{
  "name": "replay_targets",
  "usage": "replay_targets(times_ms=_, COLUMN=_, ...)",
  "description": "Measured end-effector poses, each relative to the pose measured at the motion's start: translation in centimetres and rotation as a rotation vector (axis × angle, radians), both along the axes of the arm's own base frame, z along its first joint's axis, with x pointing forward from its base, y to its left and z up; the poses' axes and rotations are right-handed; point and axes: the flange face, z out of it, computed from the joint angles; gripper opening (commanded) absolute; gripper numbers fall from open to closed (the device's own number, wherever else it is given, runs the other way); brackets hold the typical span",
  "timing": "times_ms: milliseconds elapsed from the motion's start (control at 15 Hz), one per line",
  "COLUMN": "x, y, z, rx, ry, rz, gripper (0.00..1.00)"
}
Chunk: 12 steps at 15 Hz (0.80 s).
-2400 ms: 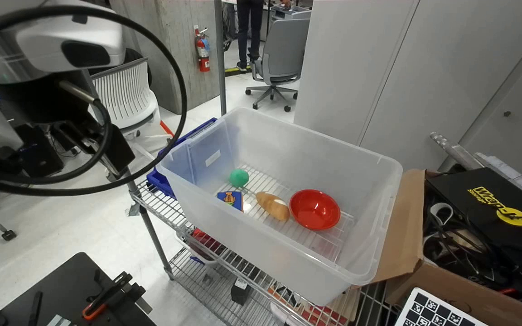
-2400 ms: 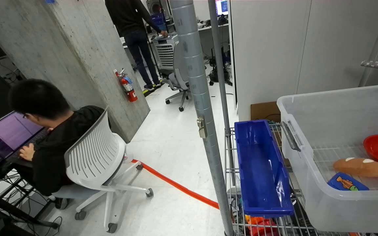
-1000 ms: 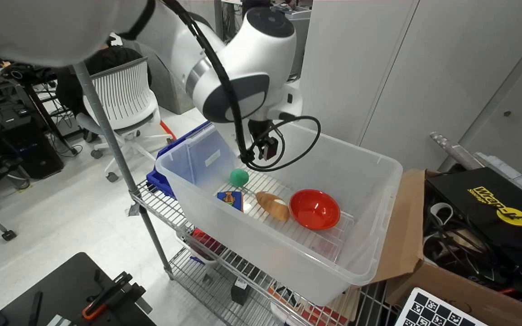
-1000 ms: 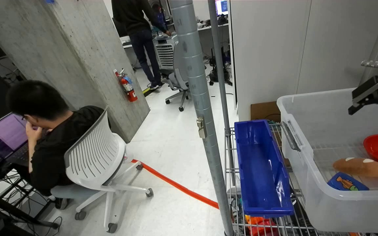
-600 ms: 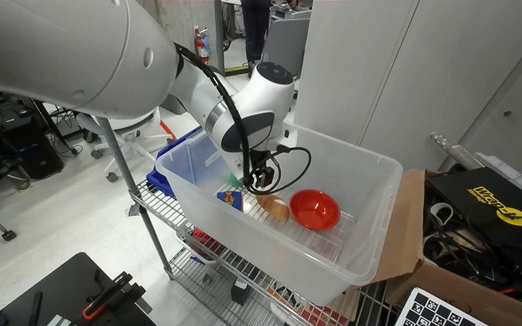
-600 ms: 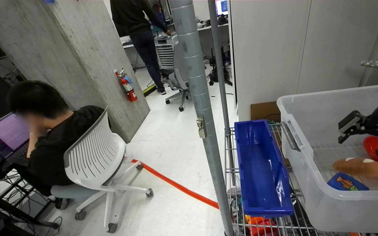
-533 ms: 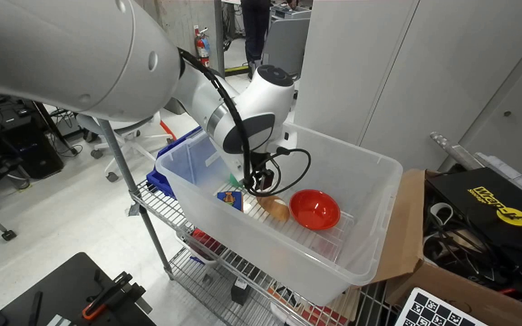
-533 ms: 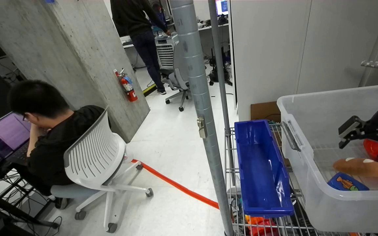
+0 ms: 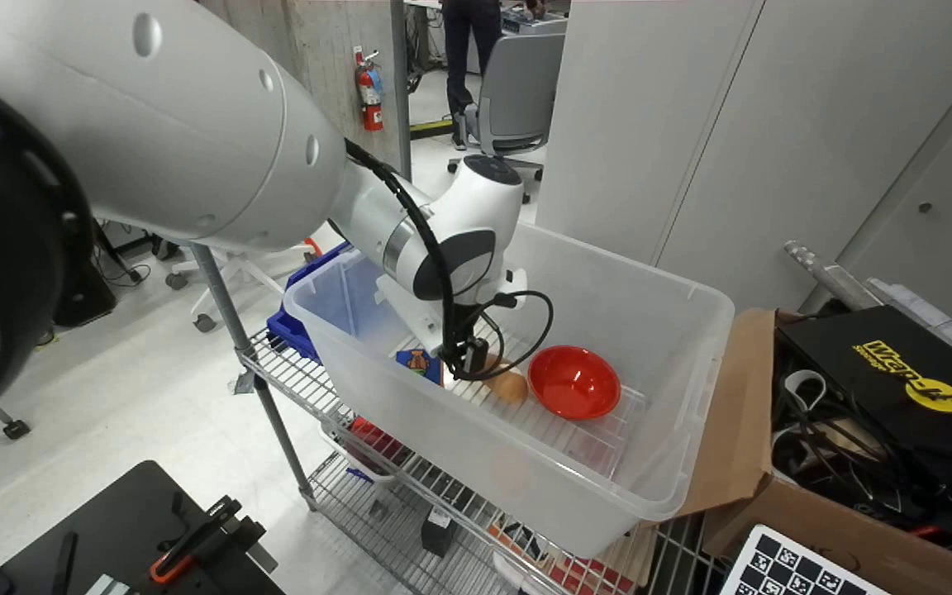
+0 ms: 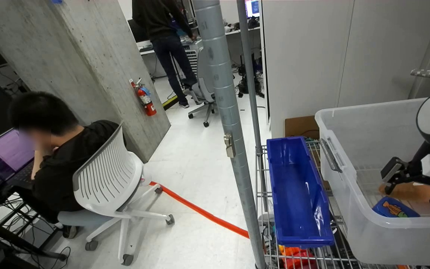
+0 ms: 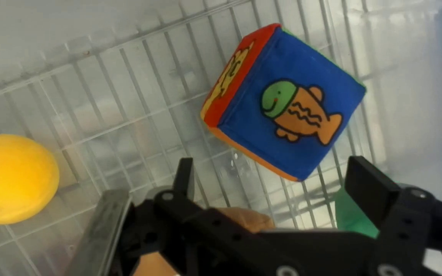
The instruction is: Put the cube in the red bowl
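1. One cube (image 11: 292, 107) rests blue face up on the floor of a clear plastic box (image 9: 658, 330), outside the red bowl (image 9: 575, 382) and not gripped.

2. Robot hand (image 11: 274, 176): its fingers stand wide apart and hold nothing. In the wrist view the cube lies toward 12 o'clock, mostly ahead of the fingertips; how far below them I cannot tell from there.

3. Printed cloth and stitched-looking edges suggest a stuffed block: probably light, soft, not slippery, hard to break. It should give a little under a squeeze, so a firm pinch seems safe.

4. Best hold, I judge, is two opposite side faces, about halfway down. Corners point roughly to 12, 3, 6 and 9 o'clock, while the fingers face each other along 9 and 3. Closing like that would likely catch corners and spin it; turn the wrist first and shift toward 12.

5. Watch the bread roll (image 11: 244, 218) near 7 o'clock of the cube and a half-hidden green piece (image 11: 353, 214) near 5; lowering fingers could bump either.

6. From the cube, the bowl sits just past 3 o'clock in an exterior view, with the roll between, so the carry calls for a lift over it.
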Motion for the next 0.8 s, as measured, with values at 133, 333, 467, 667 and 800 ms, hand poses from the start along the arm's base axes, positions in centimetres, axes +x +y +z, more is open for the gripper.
replay_targets(times_ms=133, x=-0.5, y=0.9, z=-1.9, rx=-0.006, ry=0.026, rz=0.017, gripper=1.00)
replay_targets(times_ms=333, x=-0.9, y=2.0, z=-4.4, rx=-0.014, ry=0.056, rz=0.032, gripper=0.66)
replay_targets(times_ms=467, x=-0.4, y=2.1, z=-4.4, rx=-0.021, ry=0.051, rz=0.036, gripper=0.50)
replay_targets(times_ms=667, x=0.3, y=1.5, z=-3.6, rx=-0.048, ry=0.041, rz=0.044, gripper=0.28)
replay_targets(times_ms=800, x=0.7, y=1.2, z=-3.2, rx=-0.059, ry=0.036, rz=0.048, gripper=0.13)
